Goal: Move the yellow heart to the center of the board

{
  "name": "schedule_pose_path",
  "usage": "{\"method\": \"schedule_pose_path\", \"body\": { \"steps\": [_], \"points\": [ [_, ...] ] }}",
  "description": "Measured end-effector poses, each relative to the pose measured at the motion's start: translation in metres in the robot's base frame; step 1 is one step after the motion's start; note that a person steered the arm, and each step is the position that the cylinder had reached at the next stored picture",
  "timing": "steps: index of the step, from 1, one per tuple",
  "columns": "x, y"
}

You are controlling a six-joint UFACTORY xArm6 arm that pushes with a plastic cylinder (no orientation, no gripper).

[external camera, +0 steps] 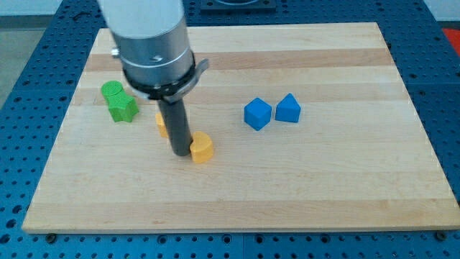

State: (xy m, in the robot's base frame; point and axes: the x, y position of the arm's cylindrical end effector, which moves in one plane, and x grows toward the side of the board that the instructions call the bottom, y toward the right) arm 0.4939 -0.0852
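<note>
My tip (pixel 180 152) stood on the desk (pixel 338 194) just at the view's left of the yellow heart (pixel 202 149), touching it or all but touching; the contact itself was too fine to tell. That was the relation the coming move turned on: the heart lay toward the view's right of the tip, and the board's center lay further to the view's right and a little toward the top. A push carried on along that line would, by my judgement, drive the heart roughly the right way, with a slight correction upward needed.

There was no gripper on this arm, only the straight dark rod, so nothing was open, closed or held.

Behind the rod, partly hidden by it, sat another yellow block (pixel 162 124) whose shape I could not make out. Two green blocks (pixel 119 103) stood close together at the view's left, and a blue cube (pixel 257 114) and a blue wedge-like block (pixel 288 108) sat side by side right of center, near the top of the heart's likely path.

The desk was a pale wooden board, smooth and level, resting on a blue perforated surface (pixel 21 93).
</note>
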Motion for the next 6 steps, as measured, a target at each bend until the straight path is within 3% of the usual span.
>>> {"method": "schedule_pose_path", "body": {
  "steps": [1,4,6],
  "points": [
    [-0.022,0.005],
    [0.041,-0.007],
    [0.011,0.041]
  ]
}}
